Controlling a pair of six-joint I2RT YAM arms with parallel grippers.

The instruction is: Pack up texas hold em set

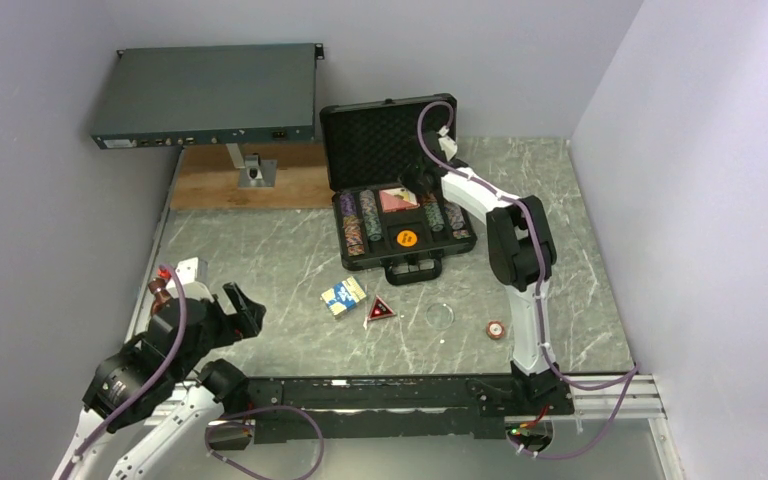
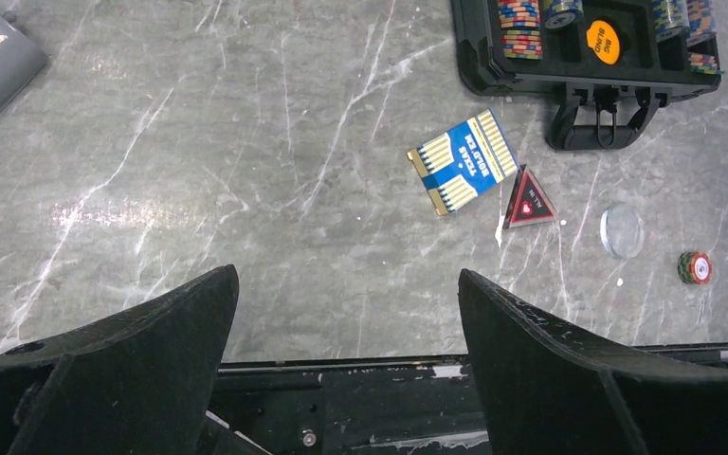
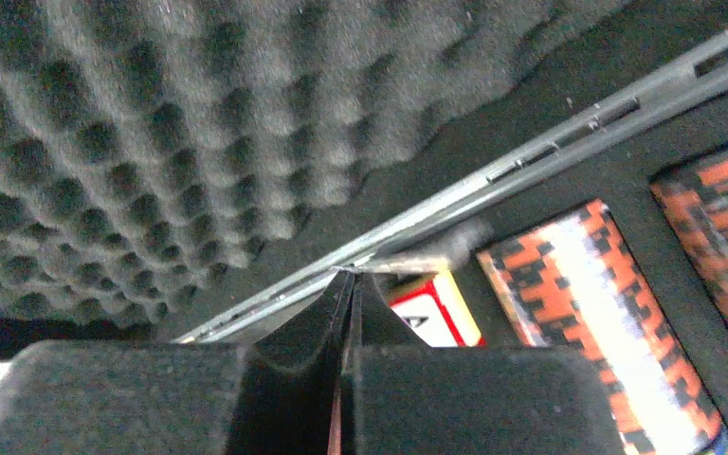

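The black briefcase (image 1: 375, 145) stands open at the back middle, foam lid up, with striped chip rows (image 1: 355, 225) and an orange button (image 1: 407, 238) inside. My right gripper (image 1: 422, 182) is shut, its tips (image 3: 349, 275) low at the hinge edge over a red card deck (image 3: 431, 308); whether it pinches anything I cannot tell. My left gripper (image 2: 346, 275) is open and empty above the near left table. A blue card deck (image 2: 463, 161), red triangle (image 2: 529, 201), clear round disc (image 2: 621, 230) and one loose chip (image 2: 695, 267) lie in front of the case handle (image 2: 602, 118).
A large flat grey electronics box (image 1: 205, 95) sits raised on a stand over a wooden board (image 1: 250, 185) at the back left. Walls close in the left, back and right. A black rail (image 1: 380, 395) runs along the near edge.
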